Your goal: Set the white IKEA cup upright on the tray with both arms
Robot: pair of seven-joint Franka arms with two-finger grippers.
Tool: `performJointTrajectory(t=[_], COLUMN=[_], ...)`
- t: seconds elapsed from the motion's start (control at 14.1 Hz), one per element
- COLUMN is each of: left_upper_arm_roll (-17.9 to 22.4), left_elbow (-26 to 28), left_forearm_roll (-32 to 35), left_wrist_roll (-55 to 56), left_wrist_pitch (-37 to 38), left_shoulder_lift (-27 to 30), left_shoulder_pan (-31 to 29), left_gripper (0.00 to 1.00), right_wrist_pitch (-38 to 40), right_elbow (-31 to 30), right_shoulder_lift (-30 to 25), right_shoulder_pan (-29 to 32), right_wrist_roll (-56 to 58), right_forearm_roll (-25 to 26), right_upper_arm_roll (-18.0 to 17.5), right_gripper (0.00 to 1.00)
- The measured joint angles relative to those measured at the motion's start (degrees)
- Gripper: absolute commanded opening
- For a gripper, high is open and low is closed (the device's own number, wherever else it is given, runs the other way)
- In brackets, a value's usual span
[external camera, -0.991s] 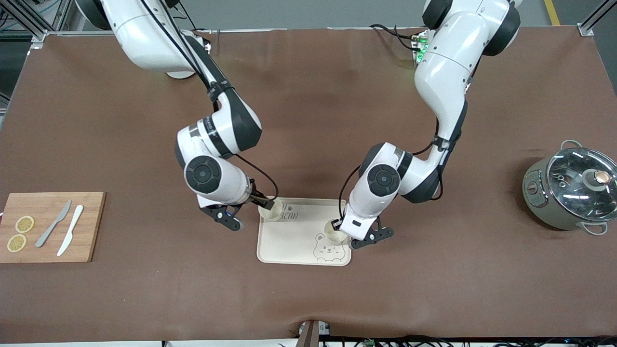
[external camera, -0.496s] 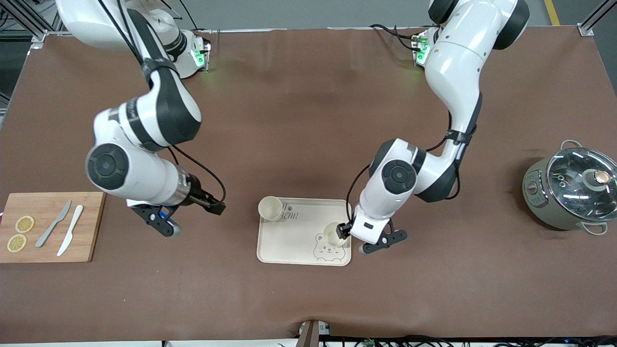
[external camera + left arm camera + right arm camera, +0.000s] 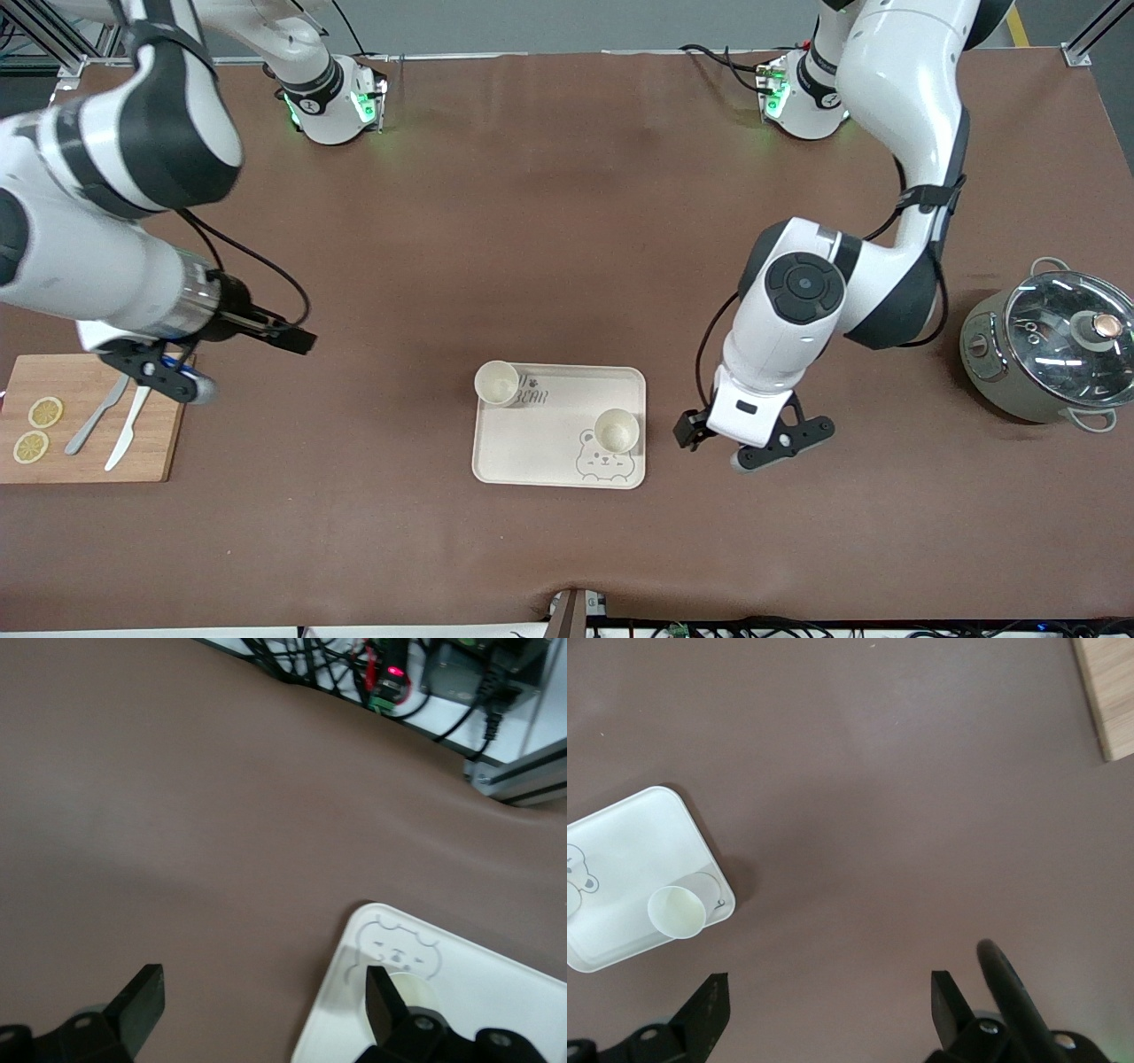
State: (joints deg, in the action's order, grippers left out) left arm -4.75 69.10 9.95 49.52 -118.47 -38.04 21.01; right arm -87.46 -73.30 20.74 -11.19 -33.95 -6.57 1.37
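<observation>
A brown table [image 3: 567, 266] carried a grey lidded pot [image 3: 1050, 350] at the left arm's end and a wooden cutting board [image 3: 89, 416] at the right arm's end, bearing two knives [image 3: 120, 421] and two lemon slices [image 3: 37, 430]. Between them lay the cream tray [image 3: 540, 443], with nothing blocking it. Two white cups stood upright on it: one cup [image 3: 497, 383] in the corner toward the right arm, a second cup [image 3: 617, 431] by the bear drawing [image 3: 604, 461]. The left gripper [image 3: 689, 432] hung over bare table just beside the tray, fingers spread, empty. The right gripper [image 3: 297, 339] hovered well apart from the tray, near the board, fingers parted, holding nothing.
</observation>
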Motion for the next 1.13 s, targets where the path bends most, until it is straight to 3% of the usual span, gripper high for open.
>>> performJointTrajectory(t=[0.5,0.92,1.13], left_upper_arm_roll=[0.18,0.16,0.13], left_elbow=[0.16,0.24,0.29], left_forearm_roll=[0.29,0.29,0.17], left_wrist_roll=[-1.34,-10.05,-12.53], left_wrist_pitch=[10.91,18.94,23.75], left_shoulder_lift=[6.63,13.19,15.77], left_shoulder_pan=[-4.15,-8.93,-9.52], left_gripper=[1.00,1.00,1.00], right_wrist_pitch=[0.11,0.31,0.34], right_elbow=[-9.39,-15.77,-18.96], right_shoulder_lift=[-10.35,-19.24,-23.36], right_shoulder_pan=[3.23,8.22,8.23], right_wrist_roll=[14.10,29.87,31.81], right_forearm_roll=[4.72,7.16,8.22], right_upper_arm_roll=[-0.02,0.01,-0.40], right_gripper=[1.00,1.00,1.00])
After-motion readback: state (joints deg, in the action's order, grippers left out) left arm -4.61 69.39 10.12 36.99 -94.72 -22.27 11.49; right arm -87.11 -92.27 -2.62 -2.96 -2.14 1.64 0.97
